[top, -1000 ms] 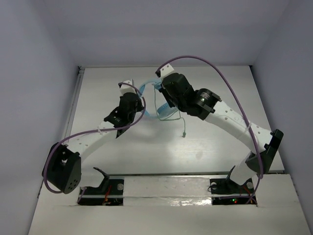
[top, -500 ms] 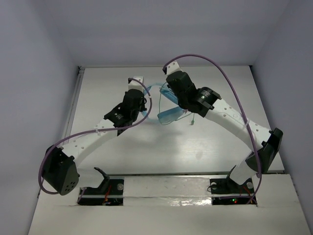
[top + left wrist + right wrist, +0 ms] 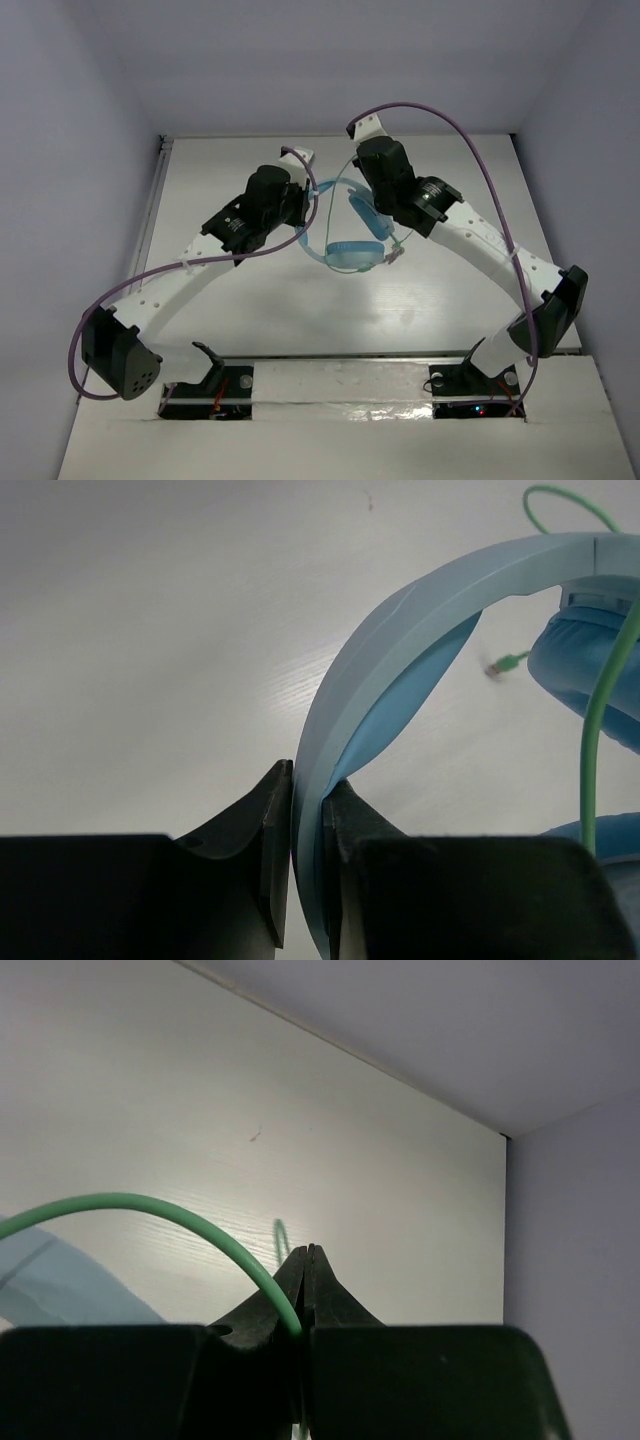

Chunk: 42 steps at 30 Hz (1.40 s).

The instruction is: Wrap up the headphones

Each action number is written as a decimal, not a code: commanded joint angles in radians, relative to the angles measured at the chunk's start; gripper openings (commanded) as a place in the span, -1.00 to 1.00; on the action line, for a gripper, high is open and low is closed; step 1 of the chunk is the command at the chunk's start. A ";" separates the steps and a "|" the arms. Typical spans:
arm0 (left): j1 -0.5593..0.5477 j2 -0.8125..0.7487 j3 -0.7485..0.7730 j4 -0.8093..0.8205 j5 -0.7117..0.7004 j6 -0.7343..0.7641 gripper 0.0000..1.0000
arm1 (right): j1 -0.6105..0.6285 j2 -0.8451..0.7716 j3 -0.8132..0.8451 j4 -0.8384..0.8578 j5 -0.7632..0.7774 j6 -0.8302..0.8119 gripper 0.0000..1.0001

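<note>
You have the headphones [image 3: 400,630] wedged in your left claw [image 3: 305,780], ear cups [image 3: 590,670] to its right (above the counter [image 3: 150,630]); the cord [image 3: 150,1203] runs left from your right claw [image 3: 308,1255].

The headphones [image 3: 355,256] are seen in light blue, the cord [image 3: 150,1204] in green. The arms [image 3: 478,238] are coloured white with black joints, the cables [image 3: 470,152] purple, the table [image 3: 250,305] white.

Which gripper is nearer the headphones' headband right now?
Left. The left gripper is shut on the headband itself; the right gripper pinches the green cord, off the band.
</note>
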 commanded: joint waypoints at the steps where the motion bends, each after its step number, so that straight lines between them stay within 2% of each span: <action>1: -0.003 -0.048 0.016 0.050 0.144 -0.015 -1.00 | -0.008 -0.035 -0.032 0.086 0.006 -0.001 -0.99; 7: 0.125 -0.062 0.079 0.010 0.304 -0.046 -1.00 | -0.030 -0.140 -0.188 0.194 -0.034 0.114 -0.96; 9: 0.171 -0.074 0.091 0.016 0.416 -0.049 -1.00 | -0.030 -0.165 -0.227 0.229 -0.054 0.134 -0.95; 11: 0.182 -0.083 0.106 0.019 0.457 -0.058 -1.00 | -0.039 -0.192 -0.281 0.277 -0.057 0.168 -0.92; 14: 0.194 -0.079 0.145 -0.011 0.439 -0.058 -1.00 | -0.048 -0.219 -0.316 0.310 -0.093 0.232 -0.92; 19: 0.211 -0.087 0.175 -0.010 0.620 -0.063 -1.00 | -0.073 -0.243 -0.419 0.473 -0.258 0.240 -0.88; 21: 0.211 -0.076 0.197 -0.045 0.639 -0.051 -1.00 | -0.083 -0.231 -0.393 0.441 -0.320 0.243 -0.95; 26: 0.211 -0.027 0.232 -0.157 0.432 -0.044 -1.00 | -0.083 -0.281 -0.353 0.423 -0.337 0.220 -0.98; 33: 0.211 -0.001 0.122 -0.159 0.476 -0.034 -1.00 | -0.083 -0.164 -0.161 0.318 -0.281 0.158 -1.00; 42: 0.211 -0.045 0.091 -0.114 0.640 -0.031 -1.00 | -0.083 -0.070 -0.195 0.333 -0.308 0.174 -1.00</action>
